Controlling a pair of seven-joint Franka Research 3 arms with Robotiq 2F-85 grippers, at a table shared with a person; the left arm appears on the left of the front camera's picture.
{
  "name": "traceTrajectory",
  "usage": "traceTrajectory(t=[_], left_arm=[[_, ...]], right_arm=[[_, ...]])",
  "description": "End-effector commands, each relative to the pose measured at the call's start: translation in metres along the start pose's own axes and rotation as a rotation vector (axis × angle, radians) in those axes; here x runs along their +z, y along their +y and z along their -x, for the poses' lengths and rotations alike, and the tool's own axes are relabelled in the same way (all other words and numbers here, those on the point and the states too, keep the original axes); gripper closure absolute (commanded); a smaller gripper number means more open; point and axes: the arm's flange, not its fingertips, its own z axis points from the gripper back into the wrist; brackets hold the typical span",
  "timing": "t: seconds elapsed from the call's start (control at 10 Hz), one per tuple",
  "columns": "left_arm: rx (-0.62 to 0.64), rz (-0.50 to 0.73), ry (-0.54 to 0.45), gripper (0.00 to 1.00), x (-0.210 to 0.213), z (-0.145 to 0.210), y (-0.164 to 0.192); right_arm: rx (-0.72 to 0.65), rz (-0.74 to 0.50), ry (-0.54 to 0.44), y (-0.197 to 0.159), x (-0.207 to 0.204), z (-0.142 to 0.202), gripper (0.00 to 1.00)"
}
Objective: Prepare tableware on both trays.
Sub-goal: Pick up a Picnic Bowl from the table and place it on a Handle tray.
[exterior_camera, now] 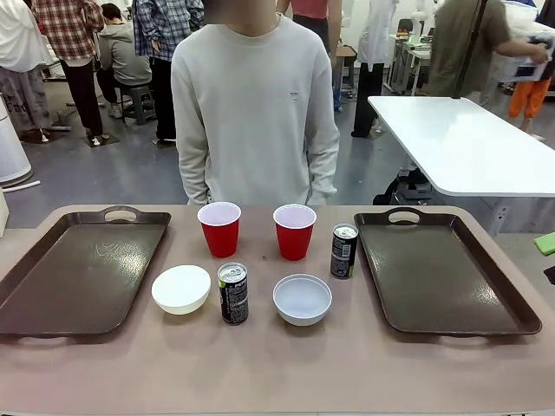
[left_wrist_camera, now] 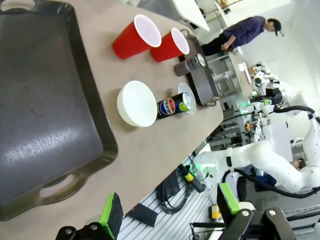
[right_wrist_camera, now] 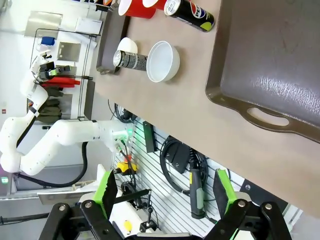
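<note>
I see right gripper (right_wrist_camera: 165, 192) spread wide off the table (right_wrist_camera: 175, 110) edge | tray (right_wrist_camera: 280, 50) handle end near that edge | grey-blue bowl (right_wrist_camera: 162, 61) just beside can (right_wrist_camera: 131, 60)

The near can (left_wrist_camera: 171, 106) hides most of what seems the white bowl (left_wrist_camera: 188, 90); the top edge crops a red cup (right_wrist_camera: 136, 7).

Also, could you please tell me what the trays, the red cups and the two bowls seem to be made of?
Left tray and right tray: probably moulded plastic, dark brown, semi-gloss; light glares off their scuffed floors.
Left red cup and right red cup: likely thin plastic, smooth red outside, white inside.
White bowl and grey-blue bowl: smooth, fairly matte; plastic or ceramic, I cannot tell.
</note>
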Motion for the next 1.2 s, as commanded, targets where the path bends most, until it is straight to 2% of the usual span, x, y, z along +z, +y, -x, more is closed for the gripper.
traceTrajectory(t=[0.0, 0.5, 0.6, 0.7, 0.8, 1.1], left_arm=[[0.001, 0.014, -0.006, 0.0, 0.001, -0.001, -0.001], [0.0, 0.0, 0.001, 0.0, 0.0, 0.0, 0.0], [0.01, -0.1, 0.028, 0.0, -0.005, -0.01, -0.018], [-0.007, -0.252, 0.027, 0.0, -0.013, -0.022, -0.047], [-0.04, -0.38, 0.071, 0.0, -0.026, -0.04, -0.083], [-0.063, -0.596, 0.214, 0.0, -0.072, -0.096, -0.135]], right_arm=[[0.021, -0.026, -0.005, -0.002, 0.001, -0.002, 0.0], [0.021, -0.026, -0.005, -0.002, 0.001, -0.002, 0.0], [0.021, -0.026, -0.005, -0.002, 0.001, -0.002, 0.0], [0.021, -0.026, -0.005, -0.002, 0.001, -0.002, 0.0], [0.021, -0.026, -0.005, -0.002, 0.001, -0.002, 0.0], [0.021, -0.026, -0.005, -0.002, 0.001, -0.002, 0.0]])
